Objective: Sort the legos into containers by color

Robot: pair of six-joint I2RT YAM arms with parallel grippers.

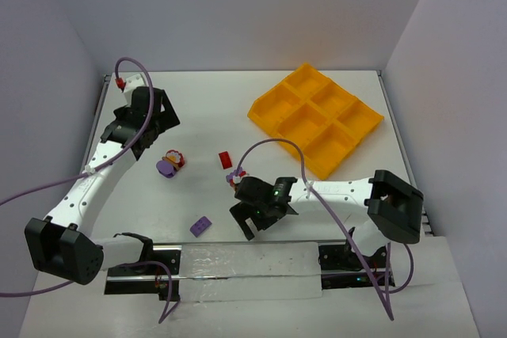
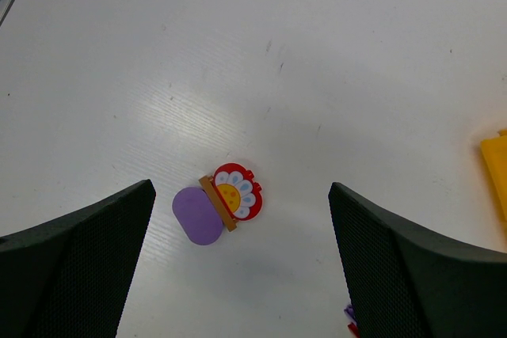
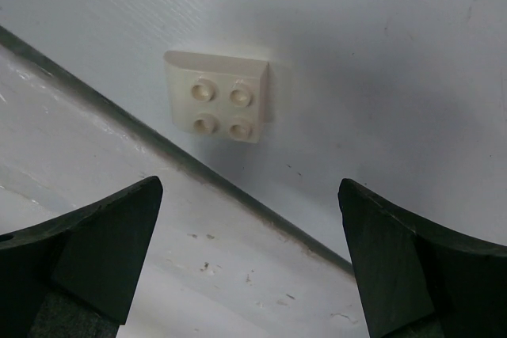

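Note:
A lego cluster [image 1: 169,162] lies left of centre: a purple oval piece [image 2: 198,215], a brown bar [image 2: 218,203] and a red, white and yellow flower piece [image 2: 236,193]. My left gripper [image 1: 157,131] hangs open and empty just behind it, also shown in the left wrist view [image 2: 242,275]. A red brick [image 1: 225,159], a small mixed cluster [image 1: 236,176] and a purple brick [image 1: 200,226] lie near the middle. My right gripper [image 1: 252,225] is open and empty above a white four-stud brick [image 3: 220,107], also shown in the right wrist view [image 3: 249,275]. The orange-yellow tray [image 1: 315,116] holds no bricks.
The tray's edge [image 2: 495,172] shows at the right of the left wrist view. A clear strip [image 1: 245,263] runs along the table's near edge between the arm bases; its border [image 3: 238,195] crosses the right wrist view just below the white brick. Walls enclose the table on three sides.

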